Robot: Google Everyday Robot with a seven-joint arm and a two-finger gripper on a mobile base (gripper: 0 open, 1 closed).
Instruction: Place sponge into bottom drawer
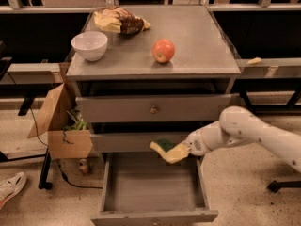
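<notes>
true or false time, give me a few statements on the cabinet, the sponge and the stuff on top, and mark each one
1. The lowest grey drawer of the cabinet is pulled open. True.
2. The red-orange apple lies inside that drawer. False: it sits on the grey cabinet top.
3. The end effector grips the green-and-yellow rectangular sponge above the back of the open drawer. True.
4. The white round bowl stands on the floor. False: it is on the cabinet top, left of the apple.
5. The sponge rests on the drawer's floor. False: it is held in the air, level with the middle drawer's front.
</notes>
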